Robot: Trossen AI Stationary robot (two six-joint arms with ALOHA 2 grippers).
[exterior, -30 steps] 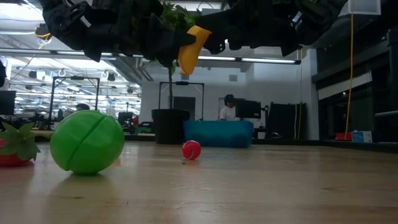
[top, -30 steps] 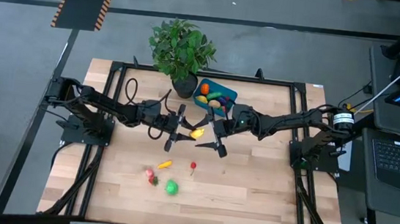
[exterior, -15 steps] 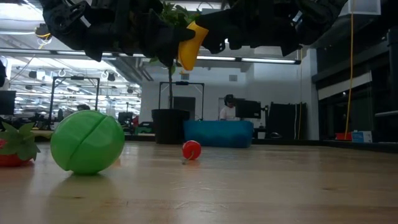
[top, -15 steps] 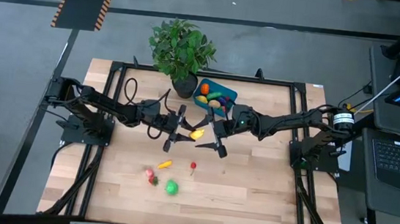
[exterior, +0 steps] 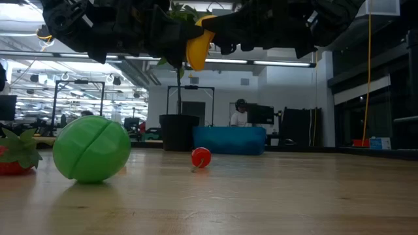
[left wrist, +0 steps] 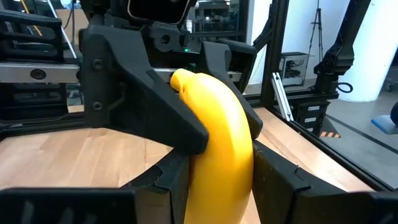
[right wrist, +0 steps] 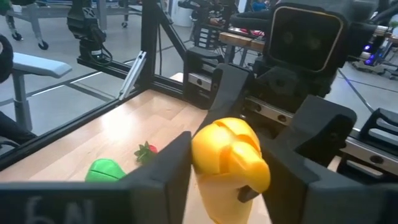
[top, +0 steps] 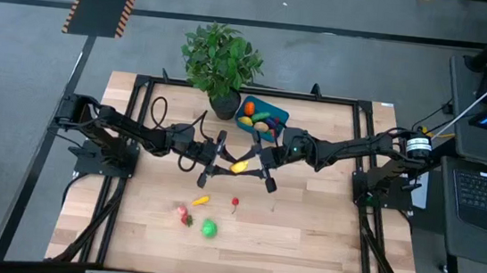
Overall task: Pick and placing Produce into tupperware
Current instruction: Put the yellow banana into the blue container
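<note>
Two dark arms reaching inward from opposite sides of a wooden bench (top: 307, 223), meeting near its middle, raised above the surface. Left end effector (top: 221, 159) clamped on one end of a yellow banana (top: 239, 165), fingers pressed against both its sides. Right end effector (top: 263, 163) facing it, fingers (right wrist: 163, 167) close around the banana's other end, touching or nearly so. Banana held in mid-air between the two, seen high up in the low view (exterior: 196, 46). Teal tupperware (top: 261, 118) near the far edge beside a potted plant (top: 220, 58), already holding several produce pieces. On the bench nearer the front: a green piece (top: 209, 229), a strawberry-like red piece (top: 183, 214), a small red ball (top: 235, 202), an orange piece (top: 200, 201).
</note>
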